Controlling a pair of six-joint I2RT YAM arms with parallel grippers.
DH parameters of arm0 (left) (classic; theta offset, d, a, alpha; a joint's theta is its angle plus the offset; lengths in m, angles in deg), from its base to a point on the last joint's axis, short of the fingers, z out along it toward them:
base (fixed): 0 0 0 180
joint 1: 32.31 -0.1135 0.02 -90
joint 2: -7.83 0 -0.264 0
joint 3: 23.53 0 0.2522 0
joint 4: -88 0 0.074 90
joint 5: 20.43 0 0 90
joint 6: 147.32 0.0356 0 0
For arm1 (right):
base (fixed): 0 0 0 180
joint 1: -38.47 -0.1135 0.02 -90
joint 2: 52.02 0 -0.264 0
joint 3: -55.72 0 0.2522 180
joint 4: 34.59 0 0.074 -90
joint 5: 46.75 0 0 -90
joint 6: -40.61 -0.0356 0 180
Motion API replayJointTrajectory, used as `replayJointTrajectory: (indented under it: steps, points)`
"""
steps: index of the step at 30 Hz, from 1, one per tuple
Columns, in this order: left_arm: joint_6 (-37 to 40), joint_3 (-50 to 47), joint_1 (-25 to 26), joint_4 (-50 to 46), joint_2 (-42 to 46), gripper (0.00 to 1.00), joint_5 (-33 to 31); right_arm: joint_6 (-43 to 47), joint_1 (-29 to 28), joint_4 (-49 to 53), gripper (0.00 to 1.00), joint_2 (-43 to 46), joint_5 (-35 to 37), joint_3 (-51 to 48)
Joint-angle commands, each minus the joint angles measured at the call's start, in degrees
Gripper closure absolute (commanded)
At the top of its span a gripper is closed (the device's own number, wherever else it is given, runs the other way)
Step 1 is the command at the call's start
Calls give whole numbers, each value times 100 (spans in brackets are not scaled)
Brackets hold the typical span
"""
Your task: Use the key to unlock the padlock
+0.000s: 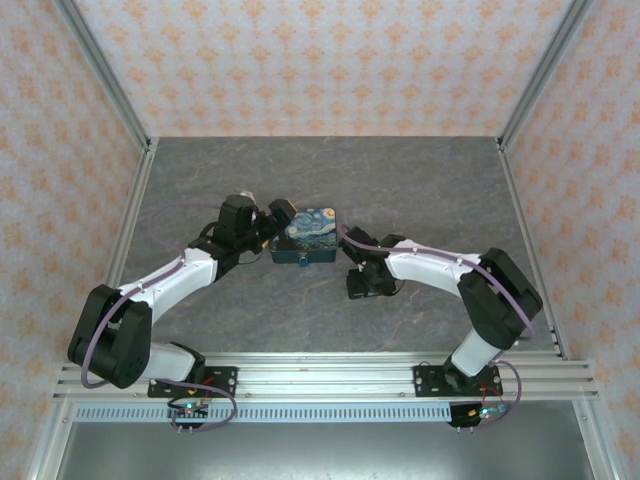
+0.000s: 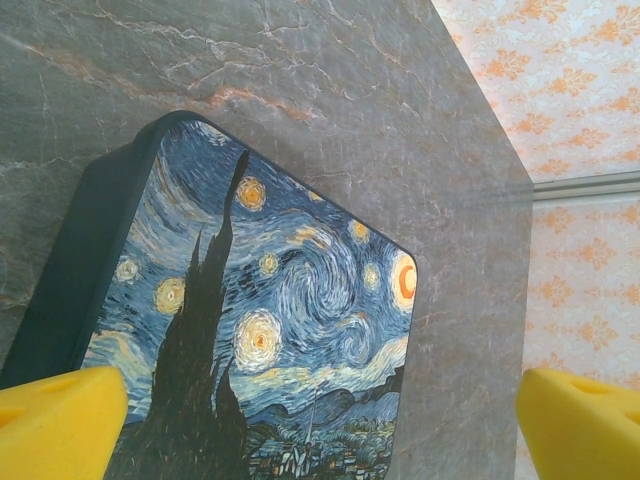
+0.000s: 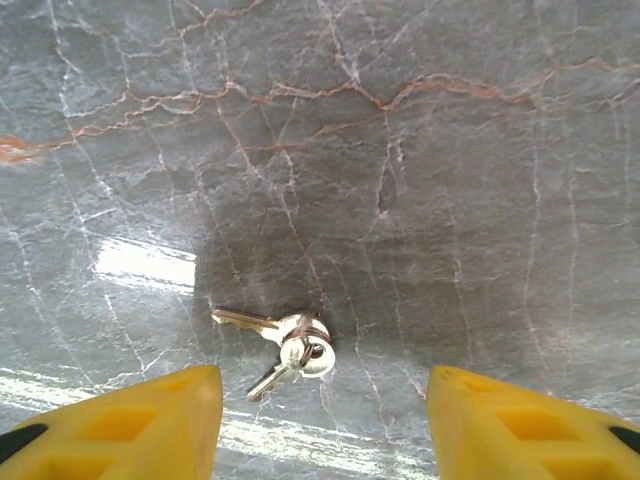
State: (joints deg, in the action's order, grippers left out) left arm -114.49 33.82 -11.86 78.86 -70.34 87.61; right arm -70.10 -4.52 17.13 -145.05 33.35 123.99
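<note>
Low centre of the right wrist view, just ahead of spread, empty right jaws: two small silvery ringed keys (image 3: pixel 290 345), flat on grey marbled worktop (image 3: pixel 400 150), long blades pointing frame-left. Mid-frame overhead, starry-night painted rounded-rectangular box (image 1: pixel 306 236), facing wide-spread left jaws.

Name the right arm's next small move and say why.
Probably lower the right gripper straight down and close it on the keys. They lie flat on the table, two silver keys on a ring, roughly centred between the gripper's open fingers and not yet held. The padlock cannot be unlocked until a key is picked up.
</note>
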Motion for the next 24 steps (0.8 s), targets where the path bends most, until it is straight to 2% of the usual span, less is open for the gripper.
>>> replayJointTrajectory:
  steps: [1,19,24]
  points:
    - [-23,-1,-52,135,-73,0,30,56,-35,233,44,87,145,75]
    - [-23,-19,-50,164,-71,0,9,427,-35,368,50,-545,155,484]
    - [-45,-18,-50,197,-94,0,16,385,-35,283,60,-646,161,440]
